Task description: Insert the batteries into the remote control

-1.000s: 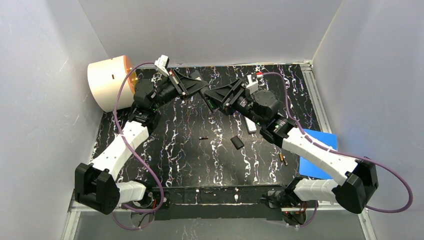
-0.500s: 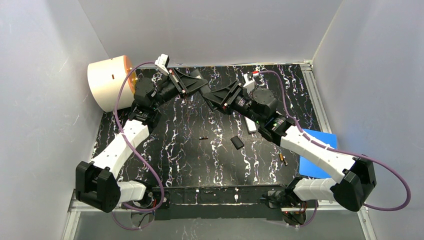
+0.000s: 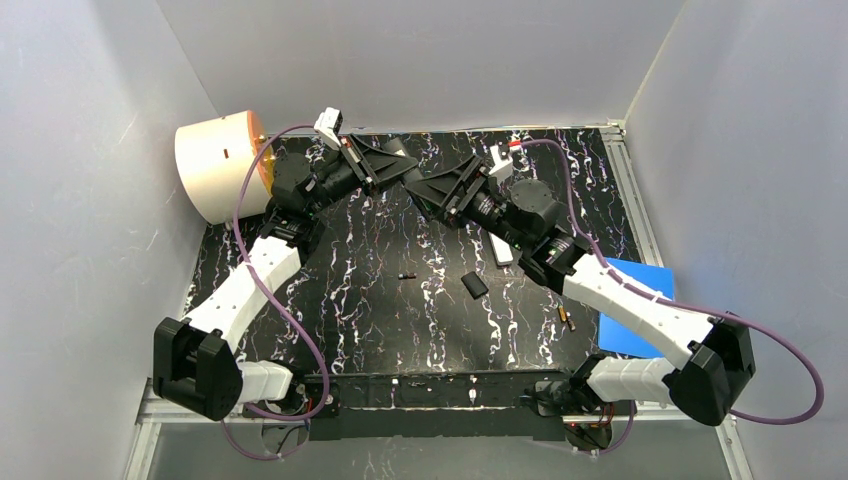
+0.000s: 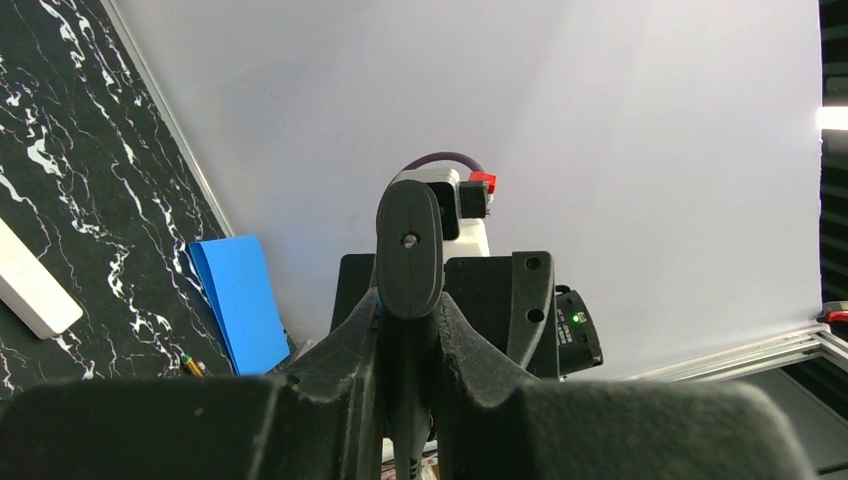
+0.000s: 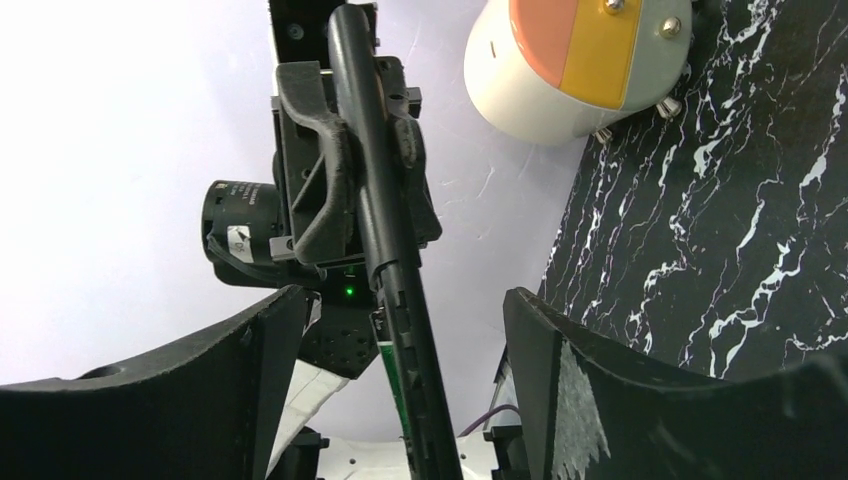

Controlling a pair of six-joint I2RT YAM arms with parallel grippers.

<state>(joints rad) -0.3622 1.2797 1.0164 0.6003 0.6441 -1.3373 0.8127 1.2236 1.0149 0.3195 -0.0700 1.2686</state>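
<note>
Clamping the black remote control (image 4: 408,240) aloft, the left gripper (image 4: 408,315) held it between the wide-open, empty right gripper (image 5: 405,300), which was still opening, while batteries (image 3: 407,275) lay on the table (image 3: 350,300).

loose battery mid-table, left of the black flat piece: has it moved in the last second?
No. The battery lies on the same white veins of the table, with the same gap to the black flat piece, in the top view.
</note>
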